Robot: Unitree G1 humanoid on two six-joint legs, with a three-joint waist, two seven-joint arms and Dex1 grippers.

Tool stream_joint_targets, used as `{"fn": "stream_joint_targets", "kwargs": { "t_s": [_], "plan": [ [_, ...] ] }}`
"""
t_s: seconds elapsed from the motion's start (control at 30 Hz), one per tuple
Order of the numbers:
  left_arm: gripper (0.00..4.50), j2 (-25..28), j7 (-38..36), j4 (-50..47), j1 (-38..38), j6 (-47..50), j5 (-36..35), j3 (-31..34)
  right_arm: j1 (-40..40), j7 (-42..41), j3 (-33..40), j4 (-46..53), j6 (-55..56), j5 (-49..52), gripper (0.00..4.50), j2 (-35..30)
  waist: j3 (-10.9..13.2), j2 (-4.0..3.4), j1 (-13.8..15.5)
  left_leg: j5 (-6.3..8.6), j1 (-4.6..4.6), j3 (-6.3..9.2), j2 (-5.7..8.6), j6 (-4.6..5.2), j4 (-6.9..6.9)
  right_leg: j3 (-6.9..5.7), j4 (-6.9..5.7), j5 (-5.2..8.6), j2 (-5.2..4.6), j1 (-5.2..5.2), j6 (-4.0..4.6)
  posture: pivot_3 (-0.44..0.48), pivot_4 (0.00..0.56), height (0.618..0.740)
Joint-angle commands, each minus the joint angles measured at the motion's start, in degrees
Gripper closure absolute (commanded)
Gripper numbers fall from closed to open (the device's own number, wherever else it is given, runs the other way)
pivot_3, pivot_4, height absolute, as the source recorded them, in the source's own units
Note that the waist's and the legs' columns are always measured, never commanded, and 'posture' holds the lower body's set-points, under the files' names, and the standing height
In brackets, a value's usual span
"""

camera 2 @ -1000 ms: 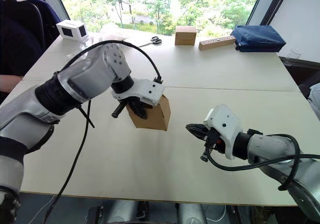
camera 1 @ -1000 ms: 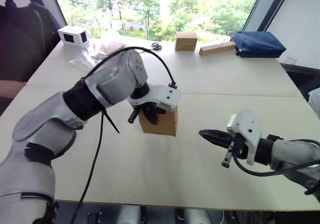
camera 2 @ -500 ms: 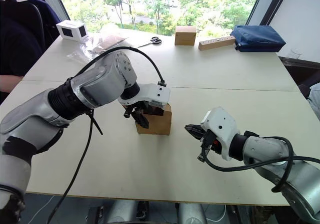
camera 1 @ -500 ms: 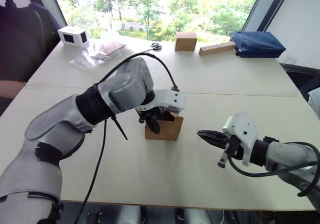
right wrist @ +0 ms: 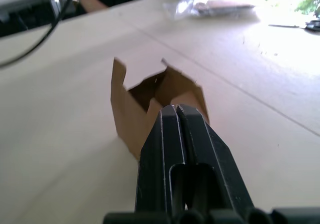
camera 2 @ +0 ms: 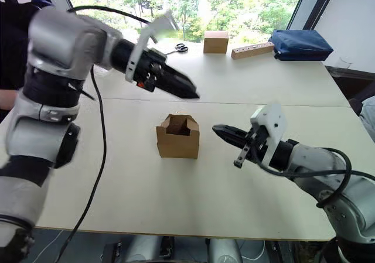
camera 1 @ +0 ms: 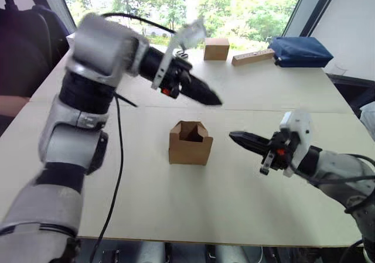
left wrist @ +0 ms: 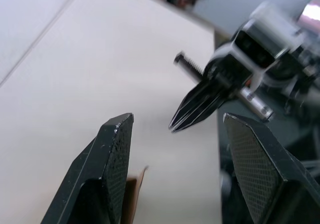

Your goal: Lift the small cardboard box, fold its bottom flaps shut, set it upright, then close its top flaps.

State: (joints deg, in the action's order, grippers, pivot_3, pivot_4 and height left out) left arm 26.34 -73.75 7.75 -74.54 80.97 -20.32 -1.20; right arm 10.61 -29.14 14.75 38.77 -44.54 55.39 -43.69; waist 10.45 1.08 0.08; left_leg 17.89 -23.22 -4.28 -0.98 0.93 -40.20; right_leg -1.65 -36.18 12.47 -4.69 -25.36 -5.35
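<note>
One pale worktop (camera 1: 246,204) carries everything, with a seam running left to right across its middle. At its far right edge lies one dark blue bag (camera 1: 302,51). Just left of the bag rests one long narrow tan box (camera 1: 254,57), and left of that stands one sealed brown cube box (camera 1: 217,48).

The small cardboard box (camera 1: 190,143) stands upright on the worktop near the centre, just this side of the seam, touched by neither arm. Its top flaps (camera 1: 193,129) are open and stand up around the rim; the bottom flaps are underneath, hidden against the worktop.

Two pincers are in view. The left pincer (camera 1: 212,99) hangs in the air above and beyond the box, well apart from it; in the left wrist view its two fingers (left wrist: 115,154) are spread wide with nothing between them. The right pincer (camera 1: 239,139) hovers just to the right of the box at about rim height, pointing at it, its fingers (right wrist: 170,149) pressed together and empty.

One pair of scissors (camera 2: 182,48) lies at the far edge, left of the sealed box.
</note>
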Motion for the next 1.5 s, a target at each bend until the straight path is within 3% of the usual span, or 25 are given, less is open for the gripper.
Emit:
{"fn": "stream_joint_targets", "kwargs": {
  "t_s": [0.03,0.13,0.27,0.3,0.4,0.47,0.7,0.87,1.5],
  "plan": [
    [1.8,0.16,13.09,-4.57,7.61,-7.63,1.26,11.55,3.57,-2.18,0.28,-2.92,1.12,-0.01,4.5,-0.63,0.0,0.0,-0.28,-0.01,0.01,0.01,0.0,-0.02,0.01,-0.01,0.0,0.0,0.03,0.0,0.01,0.0,0.15,0.74],
    [2.65,-0.38,19.89,-4.45,11.53,-11.76,0.96,15.48,5.0,-4.13,-1.39,-5.54,1.99,-3.6,4.5,-1.81,0.02,0.05,-0.17,-0.04,-0.02,0.04,0.0,-0.07,0.01,-0.06,-0.02,-0.02,0.01,0.0,0.02,0.0,0.15,0.74],
    [4.28,4.05,18.94,-8.74,24.27,-19.98,-0.95,17.35,9.32,-8.14,-5.7,-11.23,4.51,-9.7,4.5,-2.83,-0.03,-0.03,-0.24,-0.02,0.0,-0.12,0.08,-0.05,0.01,0.03,0.06,-0.03,-0.15,0.01,0.01,0.0,0.15,0.74],
    [4.48,4.55,18.71,-9.89,26.8,-20.67,-2.05,17.86,10.24,-9.42,-6.73,-11.92,4.89,-10.56,4.5,-3.08,-0.02,-0.01,-0.38,-0.02,0.03,-0.14,0.09,-0.06,0.01,0.06,0.05,-0.03,-0.17,0.03,0.02,0.0,0.15,0.74],
    [4.48,4.8,15.65,-14.45,34.87,-21.13,-9.14,21.26,12.83,-13.42,-10.15,-14.25,6.17,-13.57,4.5,-3.32,0.01,0.06,-0.51,-0.06,0.01,-0.11,0.08,-0.12,0.01,0.0,0.04,-0.03,-0.19,0.03,0.02,0.0,0.15,0.74],
    [4.48,3.37,17.53,-16.28,38.73,-23.32,-10.69,22.66,14.54,-14.59,-12.69,-16.02,7.09,-16.25,4.5,-2.62,0.01,0.07,-0.37,-0.07,-0.03,-0.05,0.07,-0.13,0.0,-0.07,0.05,-0.03,-0.21,0.04,0.02,0.0,0.15,0.74],
    [4.48,5.28,17.14,-24.88,46.62,-24.98,-13.03,13.33,15.78,-17.06,-18.29,-17.1,8.94,-22.06,4.5,-0.77,-0.02,0.08,0.23,-0.03,0.03,-0.06,0.13,-0.06,-0.01,-0.09,0.05,-0.04,-0.29,0.13,0.04,0.0,0.15,0.74],
    [4.48,6.29,15.73,-24.11,46.88,-25.68,-15.22,9.28,16.54,-17.68,-20.11,-18.6,10.23,-25.38,4.5,0.95,-0.02,0.07,0.41,-0.02,0.06,-0.07,0.14,-0.06,-0.01,-0.09,0.05,-0.04,-0.27,0.14,0.05,0.0,0.15,0.74],
    [4.48,7.0,12.03,-10.52,42.08,-41.33,-6.62,-4.63,19.59,-20.94,-27.44,-24.5,14.81,-36.1,4.5,6.84,-0.02,0.07,0.45,-0.02,0.06,-0.09,0.23,-0.04,0.0,-0.1,0.07,-0.04,-0.19,0.14,0.05,0.0,0.15,0.74]
  ]
}}
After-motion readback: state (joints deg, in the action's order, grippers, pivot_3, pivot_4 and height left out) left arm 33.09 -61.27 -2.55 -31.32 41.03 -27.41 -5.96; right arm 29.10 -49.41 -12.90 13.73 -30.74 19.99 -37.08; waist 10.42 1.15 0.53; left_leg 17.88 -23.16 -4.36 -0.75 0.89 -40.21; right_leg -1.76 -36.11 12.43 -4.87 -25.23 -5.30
